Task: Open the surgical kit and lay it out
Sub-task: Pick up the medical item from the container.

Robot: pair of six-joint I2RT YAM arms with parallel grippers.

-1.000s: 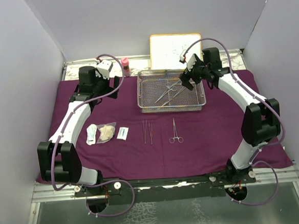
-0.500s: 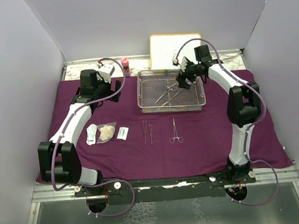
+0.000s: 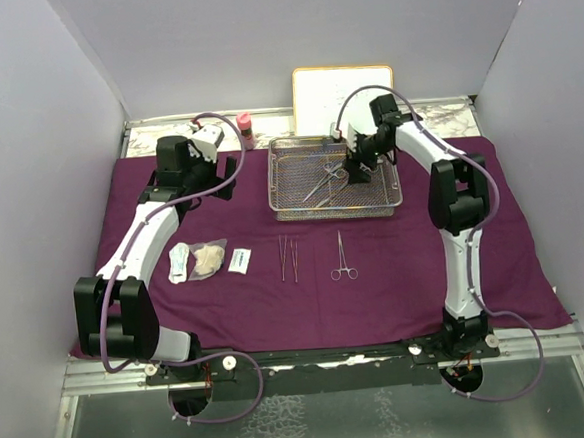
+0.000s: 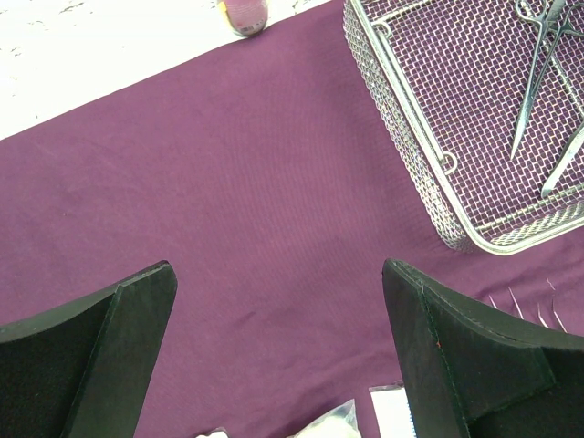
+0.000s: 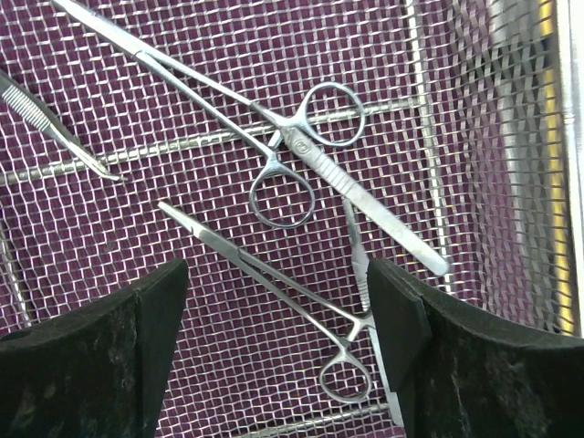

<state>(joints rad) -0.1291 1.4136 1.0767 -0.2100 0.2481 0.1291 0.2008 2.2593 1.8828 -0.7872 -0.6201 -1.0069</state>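
Over the wire tray (image 3: pixel 338 213), the right gripper (image 5: pixel 278 274) is seen spread wide and empty above loose clamps (image 5: pixel 285 151) on the mesh. Left of the tray, the left gripper (image 4: pixel 278 274) is held equally spread over the purple cloth (image 4: pixel 255 182). Tweezers (image 3: pixel 288 258), a lone clamp (image 3: pixel 342 257), gauze (image 3: pixel 211 258) and packets (image 3: pixel 239 261) are laid out in front of the tray.

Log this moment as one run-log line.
right gripper: open, above clamps in mesh tray | left gripper: open, above purple cloth | laid out: forceps, gauze
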